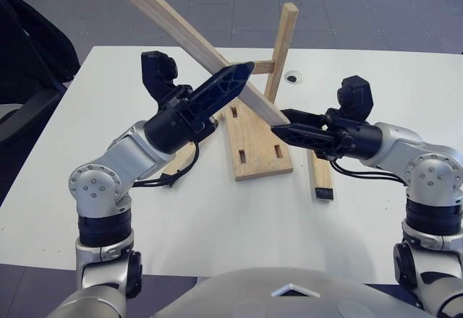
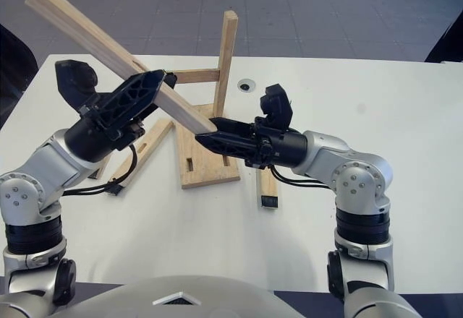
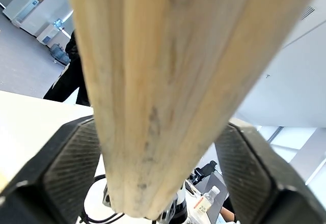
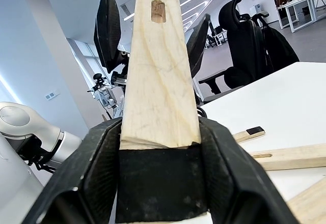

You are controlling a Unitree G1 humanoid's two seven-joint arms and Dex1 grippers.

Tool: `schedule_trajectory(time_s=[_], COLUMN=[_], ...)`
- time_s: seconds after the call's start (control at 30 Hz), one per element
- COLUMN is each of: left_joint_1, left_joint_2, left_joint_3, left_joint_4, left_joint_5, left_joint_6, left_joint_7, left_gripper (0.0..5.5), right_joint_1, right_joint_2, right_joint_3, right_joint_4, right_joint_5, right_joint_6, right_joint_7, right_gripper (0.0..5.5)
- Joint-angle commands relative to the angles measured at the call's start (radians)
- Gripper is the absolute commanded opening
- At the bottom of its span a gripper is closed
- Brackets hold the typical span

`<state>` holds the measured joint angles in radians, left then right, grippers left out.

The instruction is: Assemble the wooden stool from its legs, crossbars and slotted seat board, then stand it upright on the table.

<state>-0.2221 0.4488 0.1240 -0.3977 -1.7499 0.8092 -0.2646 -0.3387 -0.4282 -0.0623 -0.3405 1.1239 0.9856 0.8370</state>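
Note:
A long wooden leg (image 1: 189, 37) hangs slanted above the table, high end far left, low end over the seat board. My left gripper (image 1: 242, 69) is shut around its middle. My right gripper (image 1: 281, 127) is shut on its lower, black-capped end (image 4: 157, 175), and the left gripper's fingers (image 4: 108, 28) show farther up the leg. The slotted seat board (image 1: 255, 144) lies flat at the table's centre. Another leg (image 1: 282, 47) stands upright from it, with a short crossbar (image 1: 263, 66) sticking out to the left.
One loose leg with a black cap (image 1: 321, 179) lies on the white table (image 1: 217, 224) right of the board, under my right arm. Another stick (image 2: 143, 150) lies left of the board, under my left arm. A cable hole (image 1: 293, 78) sits behind. A black chair (image 1: 29, 50) stands far left.

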Motion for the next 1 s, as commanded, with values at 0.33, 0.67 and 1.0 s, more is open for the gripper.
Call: schedule_trajectory(time_s=[0.33, 0.67, 1.0], left_joint_1=[0.016, 0.021, -0.014], left_joint_2=[0.02, 0.024, 0.113], left_joint_3=[0.004, 0.019, 0.147], left_joint_4=[-0.001, 0.034, 0.152], left_joint_5=[0.036, 0.108, 0.24], left_joint_6=[0.019, 0.013, -0.009], left_joint_7=[-0.042, -0.069, -0.156], left_gripper=[2.25, 2.09, 2.08], right_joint_1=[-0.023, -0.028, 0.005], right_joint_2=[-0.011, -0.03, -0.172], right_joint_3=[0.016, 0.013, 0.067], right_joint_4=[0.006, 0.029, 0.127], right_joint_5=[0.021, 0.033, -0.232], right_joint_6=[0.007, 0.038, -0.102], right_joint_7=[0.002, -0.003, 0.091], right_gripper=[2.08, 3.2, 4.04])
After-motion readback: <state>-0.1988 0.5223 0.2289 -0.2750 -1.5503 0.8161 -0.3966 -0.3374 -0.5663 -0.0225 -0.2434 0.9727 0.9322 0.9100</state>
